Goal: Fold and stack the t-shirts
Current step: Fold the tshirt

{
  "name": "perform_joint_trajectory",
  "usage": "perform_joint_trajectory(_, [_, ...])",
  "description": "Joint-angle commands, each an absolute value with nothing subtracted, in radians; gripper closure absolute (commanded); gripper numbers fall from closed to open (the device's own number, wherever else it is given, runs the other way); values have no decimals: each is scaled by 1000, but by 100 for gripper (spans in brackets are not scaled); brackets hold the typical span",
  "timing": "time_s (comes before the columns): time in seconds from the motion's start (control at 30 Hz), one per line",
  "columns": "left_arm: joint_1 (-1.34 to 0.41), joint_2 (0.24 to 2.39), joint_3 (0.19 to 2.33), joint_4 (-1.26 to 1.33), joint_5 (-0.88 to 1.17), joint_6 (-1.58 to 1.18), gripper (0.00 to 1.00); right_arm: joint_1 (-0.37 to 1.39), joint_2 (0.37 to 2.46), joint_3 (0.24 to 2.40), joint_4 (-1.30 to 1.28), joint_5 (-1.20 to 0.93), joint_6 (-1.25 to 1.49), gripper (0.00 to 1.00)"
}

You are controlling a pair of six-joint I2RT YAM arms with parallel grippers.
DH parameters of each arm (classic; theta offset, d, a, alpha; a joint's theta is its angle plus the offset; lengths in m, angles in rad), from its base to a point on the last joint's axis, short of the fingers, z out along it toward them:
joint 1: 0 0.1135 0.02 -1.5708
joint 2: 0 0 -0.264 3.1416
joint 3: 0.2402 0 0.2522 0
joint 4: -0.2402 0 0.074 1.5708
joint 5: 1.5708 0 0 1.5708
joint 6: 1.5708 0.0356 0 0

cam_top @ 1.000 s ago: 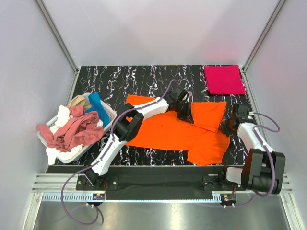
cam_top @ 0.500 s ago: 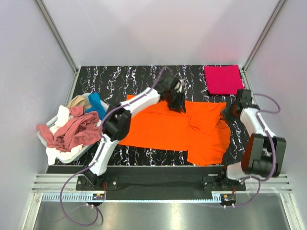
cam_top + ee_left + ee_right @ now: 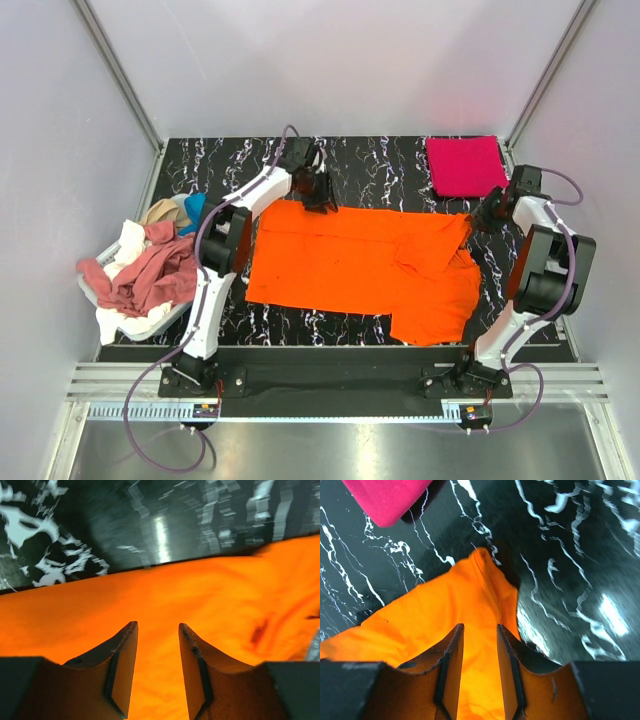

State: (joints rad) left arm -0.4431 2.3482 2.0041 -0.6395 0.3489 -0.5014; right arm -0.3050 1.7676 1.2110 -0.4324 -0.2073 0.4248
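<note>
The left gripper [image 3: 157, 626] has its two fingers part open just above the far edge of an orange t-shirt [image 3: 360, 265]. In the left wrist view, orange cloth shows through the gap between the fingers. In the overhead view this gripper [image 3: 320, 195] sits at the shirt's far left corner.

The right gripper [image 3: 480, 626] is likewise part open over the same shirt. A peaked corner of orange cloth [image 3: 480, 575] pokes out just past its fingertips. From above, this gripper [image 3: 487, 215] is at the shirt's far right corner.

The orange t-shirt is bright and plain, and lies spread across the middle of a black table [image 3: 390, 165] veined with white. Its far edge runs nearly straight between the two grippers. On its right side a flap lies folded over, and the near right part reaches toward the table's front edge.

A crimson-pink t-shirt [image 3: 466, 165] lies folded into a neat rectangle at the far right corner of the table, apart from the orange one.

A plastic basket [image 3: 178, 308] sits at the table's left edge. It holds a loose heap of shirts: a rose-red one [image 3: 150, 270] draped on top and spilling over the side, a white one [image 3: 125, 240], a tan one [image 3: 163, 212] and a blue one [image 3: 192, 210].
</note>
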Motion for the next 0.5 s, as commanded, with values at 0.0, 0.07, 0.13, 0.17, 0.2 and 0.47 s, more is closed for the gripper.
perform_joint_trajectory(0.0, [-451,2367,1990,-646,316,-494,58,-305,1827,1273,-380,-331,373,60])
perform_joint_trajectory(0.07, [-445,2364,1964,-646,295,-502,58,-305,1877,1287,-367,-312,380,60])
perform_joint_trajectory(0.13, [-443,2356,1930,-646,259,-512,58,-313,1930,1299,-368,-279,399,61])
perform_joint_trajectory(0.17, [-442,2353,1921,-646,244,-514,58,-319,1945,1310,-371,-226,411,62])
perform_joint_trajectory(0.2, [-440,2350,1908,-646,227,-521,57,-325,1956,1313,-373,-198,437,63])
perform_joint_trajectory(0.47, [-417,2402,1992,-644,192,-572,57,-351,2063,1417,-380,-132,480,73])
